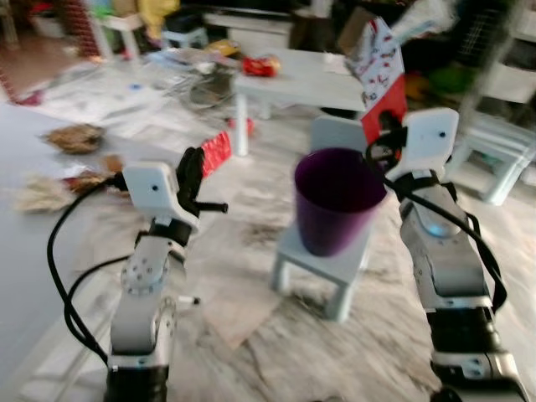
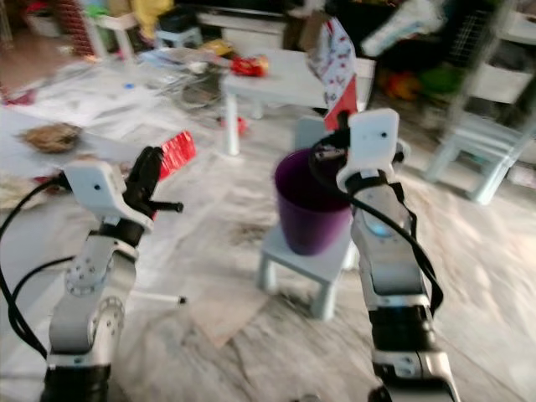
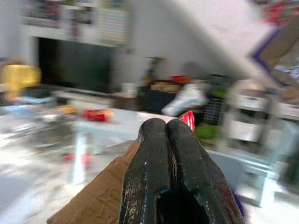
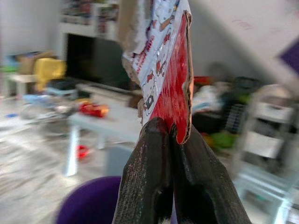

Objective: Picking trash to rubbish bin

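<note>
Item: purple rubbish bin, centre of the frame in the head views, standing open-topped on a small pale stool on a marbled floor. Item: right gripper, right of centre, raised above and to the right of the bin; its fingers are pressed together on the lower edge of a red-and-white printed carton piece, which stands upright above them, with the bin's purple rim below in the right wrist view. Item: left gripper, left of centre, held up well apart from the bin; its fingers are closed against each other and pinch a second carton piece, red on the side facing the head views, brown cardboard on the side seen in the left wrist view. Item: pale low desk, upper centre behind the bin, carrying a red wrapper. Item: dry brown litter on the floor, upper left. Item: white shelving at the right edge. Background blurred; further clutter cannot be identified.
</note>
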You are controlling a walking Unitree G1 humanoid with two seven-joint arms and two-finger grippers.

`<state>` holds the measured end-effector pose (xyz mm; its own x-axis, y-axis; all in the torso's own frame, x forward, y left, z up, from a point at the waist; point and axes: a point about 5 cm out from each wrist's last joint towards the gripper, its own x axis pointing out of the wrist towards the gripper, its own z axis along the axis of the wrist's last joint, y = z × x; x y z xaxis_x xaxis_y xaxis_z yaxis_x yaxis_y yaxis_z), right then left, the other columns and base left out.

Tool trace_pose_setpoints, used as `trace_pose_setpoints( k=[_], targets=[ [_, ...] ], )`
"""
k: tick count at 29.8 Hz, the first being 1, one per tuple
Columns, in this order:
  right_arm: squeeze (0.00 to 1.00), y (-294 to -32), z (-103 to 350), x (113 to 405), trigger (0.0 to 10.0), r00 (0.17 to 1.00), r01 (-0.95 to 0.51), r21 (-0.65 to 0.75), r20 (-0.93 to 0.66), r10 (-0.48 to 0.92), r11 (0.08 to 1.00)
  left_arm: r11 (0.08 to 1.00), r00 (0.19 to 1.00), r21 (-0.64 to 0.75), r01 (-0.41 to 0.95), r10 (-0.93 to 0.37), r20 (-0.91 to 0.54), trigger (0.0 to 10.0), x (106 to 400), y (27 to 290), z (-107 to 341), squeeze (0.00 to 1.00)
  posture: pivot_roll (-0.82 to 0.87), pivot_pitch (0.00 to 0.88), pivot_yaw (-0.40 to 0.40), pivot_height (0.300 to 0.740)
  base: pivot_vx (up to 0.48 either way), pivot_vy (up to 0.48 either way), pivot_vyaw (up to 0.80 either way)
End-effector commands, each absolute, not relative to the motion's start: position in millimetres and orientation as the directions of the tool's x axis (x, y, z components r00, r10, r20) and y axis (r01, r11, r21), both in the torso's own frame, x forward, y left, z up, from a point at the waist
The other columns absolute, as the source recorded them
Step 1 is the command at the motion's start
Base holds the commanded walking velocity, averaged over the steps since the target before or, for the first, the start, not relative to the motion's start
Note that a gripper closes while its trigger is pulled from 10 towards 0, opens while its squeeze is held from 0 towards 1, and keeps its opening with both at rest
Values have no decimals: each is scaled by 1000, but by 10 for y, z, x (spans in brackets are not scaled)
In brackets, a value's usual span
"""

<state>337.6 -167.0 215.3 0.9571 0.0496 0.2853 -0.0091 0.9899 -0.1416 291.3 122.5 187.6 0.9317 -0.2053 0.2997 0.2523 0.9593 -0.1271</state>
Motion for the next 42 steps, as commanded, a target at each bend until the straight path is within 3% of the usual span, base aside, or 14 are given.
trace_pose_setpoints(
  k=[1,16,24,42],
  targets=[
    [0,-1602,2218,3370,10000,949,-28,-138,308,70,990,966,932,-121,229,-182,314,0,2912,1307,1912,0,-53,37,12,740,0,0,-800],
    [0,-1610,2208,3361,10000,950,-26,-139,304,68,990,966,929,-109,234,-189,319,0,2923,1295,1922,0,-58,43,15,740,0,0,-800],
    [0,-1599,2154,3344,10000,953,-36,-143,294,78,989,974,932,-84,209,-172,318,0,2950,1327,1916,0,-59,45,17,740,143,0,0],
    [0,-1507,1935,3277,10000,964,-75,-144,243,108,987,973,936,-76,219,-187,297,0,2937,1326,1833,0,-56,52,29,740,477,0,0]
  ],
)
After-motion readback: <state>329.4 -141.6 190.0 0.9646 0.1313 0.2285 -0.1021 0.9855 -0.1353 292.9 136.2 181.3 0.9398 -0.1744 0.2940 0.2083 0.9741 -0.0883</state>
